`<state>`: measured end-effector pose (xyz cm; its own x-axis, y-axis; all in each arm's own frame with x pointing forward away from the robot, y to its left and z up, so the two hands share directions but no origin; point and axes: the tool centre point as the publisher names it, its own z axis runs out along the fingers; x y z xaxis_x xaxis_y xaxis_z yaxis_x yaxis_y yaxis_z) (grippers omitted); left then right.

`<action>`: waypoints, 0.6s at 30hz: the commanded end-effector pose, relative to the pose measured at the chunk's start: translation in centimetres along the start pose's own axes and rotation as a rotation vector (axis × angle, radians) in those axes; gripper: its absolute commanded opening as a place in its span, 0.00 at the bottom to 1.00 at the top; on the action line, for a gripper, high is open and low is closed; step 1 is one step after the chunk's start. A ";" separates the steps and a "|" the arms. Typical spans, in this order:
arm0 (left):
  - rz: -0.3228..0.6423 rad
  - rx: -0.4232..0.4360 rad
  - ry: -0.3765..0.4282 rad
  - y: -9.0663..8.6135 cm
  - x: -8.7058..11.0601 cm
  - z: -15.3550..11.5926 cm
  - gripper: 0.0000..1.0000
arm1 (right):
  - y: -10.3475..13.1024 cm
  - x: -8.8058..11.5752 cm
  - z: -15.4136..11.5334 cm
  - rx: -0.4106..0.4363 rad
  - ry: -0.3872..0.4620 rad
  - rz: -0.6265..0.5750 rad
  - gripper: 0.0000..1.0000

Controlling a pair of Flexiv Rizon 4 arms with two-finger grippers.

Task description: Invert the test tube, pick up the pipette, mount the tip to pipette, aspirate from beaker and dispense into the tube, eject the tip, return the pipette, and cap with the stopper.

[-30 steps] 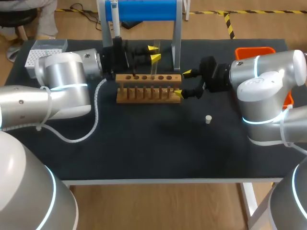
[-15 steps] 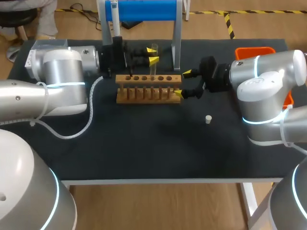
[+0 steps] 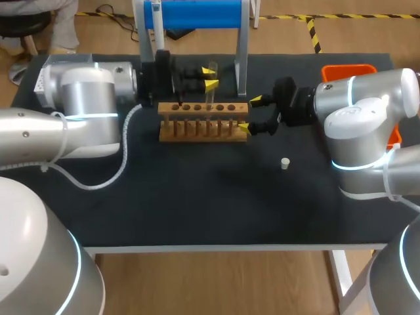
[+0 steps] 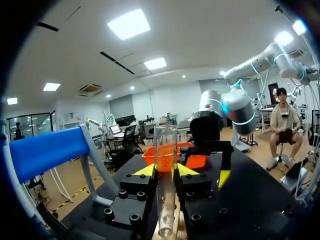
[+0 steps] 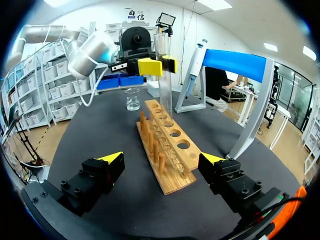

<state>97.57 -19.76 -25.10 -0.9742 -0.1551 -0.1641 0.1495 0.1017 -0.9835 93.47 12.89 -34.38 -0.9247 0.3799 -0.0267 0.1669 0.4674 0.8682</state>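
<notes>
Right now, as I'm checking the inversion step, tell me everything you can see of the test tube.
The test tube is clear, glass-like and looks empty, a slim cylinder with an open rim and a rounded closed end. It stands upright, rim up, clamped between the yellow tips of the left gripper, its rounded end down at the wooden rack's row of holes.

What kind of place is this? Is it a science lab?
Probably a science lab, set up for a robot. On the table are a wooden test tube rack, a glass beaker and a pipette on its blue stand, and the left pincer holds a glass test tube.
</notes>
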 end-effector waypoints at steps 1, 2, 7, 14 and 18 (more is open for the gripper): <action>-0.001 0.005 0.005 0.4 -0.2 0.3 0.00 | -0.1 0.0 0.0 -0.002 0.001 0.000 1.00; -0.001 0.006 0.005 0.4 -0.3 0.3 0.00 | -0.1 0.0 0.0 -0.002 0.001 0.000 1.00; -0.005 0.008 0.003 0.7 -0.3 0.3 0.00 | -0.1 0.0 0.0 -0.002 0.001 0.000 1.00; -0.007 0.015 -0.001 1.1 -0.2 0.3 0.00 | -0.1 0.0 0.0 -0.002 0.001 0.000 1.00; -0.010 0.019 -0.001 1.4 -0.2 0.3 0.00 | -0.1 0.0 0.0 -0.002 0.001 0.000 1.00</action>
<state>97.82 -19.80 -26.10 -0.9750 -0.1607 -0.1533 0.1406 0.0880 -0.9861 93.47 12.89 -34.38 -0.9247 0.3799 -0.0267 0.1669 0.4674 0.8682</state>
